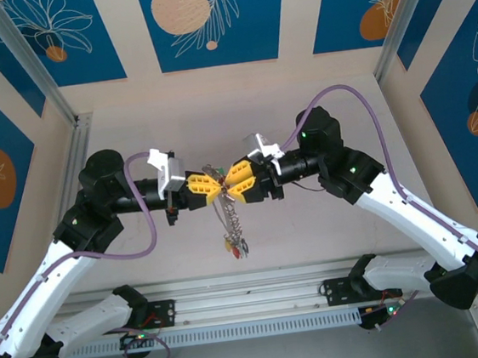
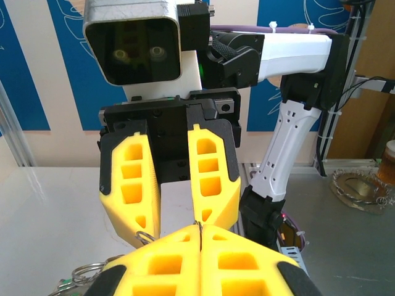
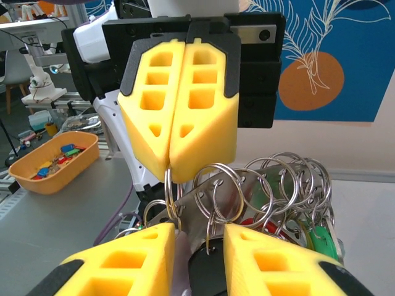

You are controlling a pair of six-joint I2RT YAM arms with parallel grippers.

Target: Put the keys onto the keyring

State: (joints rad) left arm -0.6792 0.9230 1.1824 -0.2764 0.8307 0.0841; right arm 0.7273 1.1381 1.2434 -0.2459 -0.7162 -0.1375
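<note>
- Nearest my right wrist camera, my right gripper (image 3: pixel 199 230) is standing with its yellow plastic fingers partway spread around a round black plastic key head (image 3: pixel 207 272); I cannot tell whether the pads are touching it.
- Just beyond, the thin grey metal keyring loop (image 3: pixel 167 194) is running up into my left gripper (image 3: pixel 171 176), whose yellow fingers are pressing together and pinching that wire at their tips.
- Silver split rings (image 3: pixel 308 185) carrying red- and green-headed keys (image 3: pixel 319 237) are hanging bunched just right of the pinch.
- I am judging that my left should be holding the loop steady while my right is closing squarely on the black key and guiding it on without snagging the bunch.
- Far off, an orange plastic tray (image 3: pixel 43 183) is sitting on the grey table (image 3: pixel 37 237).
</note>
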